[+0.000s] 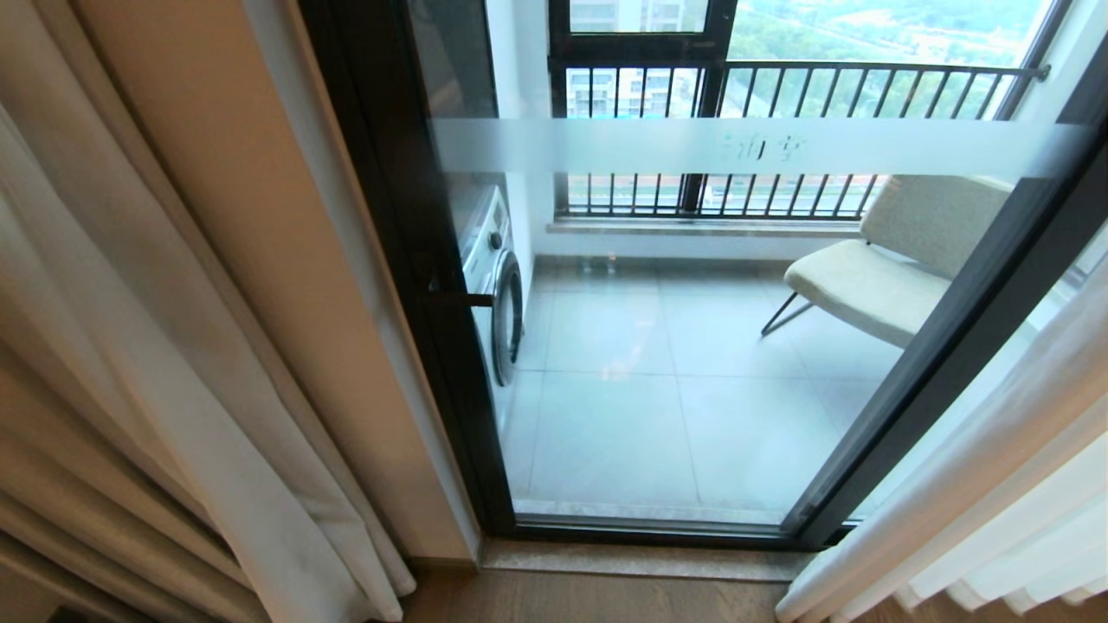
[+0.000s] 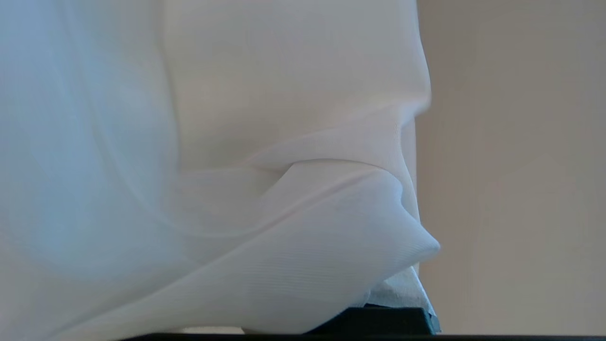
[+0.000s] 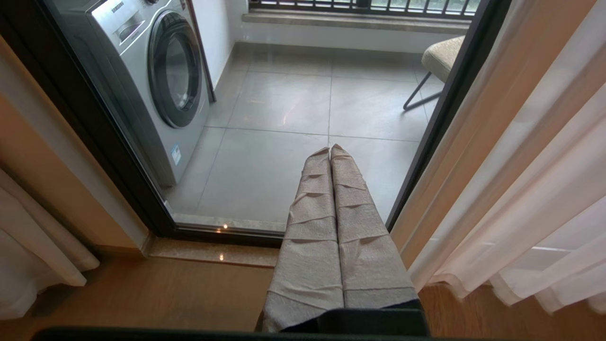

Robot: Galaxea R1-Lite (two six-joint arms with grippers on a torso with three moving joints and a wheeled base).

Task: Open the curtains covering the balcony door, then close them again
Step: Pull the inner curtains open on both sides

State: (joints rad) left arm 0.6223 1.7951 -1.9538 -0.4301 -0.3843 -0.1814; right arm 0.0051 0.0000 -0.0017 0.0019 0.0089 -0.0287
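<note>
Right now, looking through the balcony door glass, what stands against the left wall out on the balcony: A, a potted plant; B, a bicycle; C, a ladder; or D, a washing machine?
D: a front-loading washing machine with a round door stands at the left behind the balcony door, opposite a beige chair; the curtains hang drawn aside.

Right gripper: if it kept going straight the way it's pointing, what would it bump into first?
Probably the glass of the balcony door. The right gripper, its fingers shut, points toward the pane's lower part, with the tiled balcony floor behind it. Nothing shows between, though depth is hard to judge.
</note>
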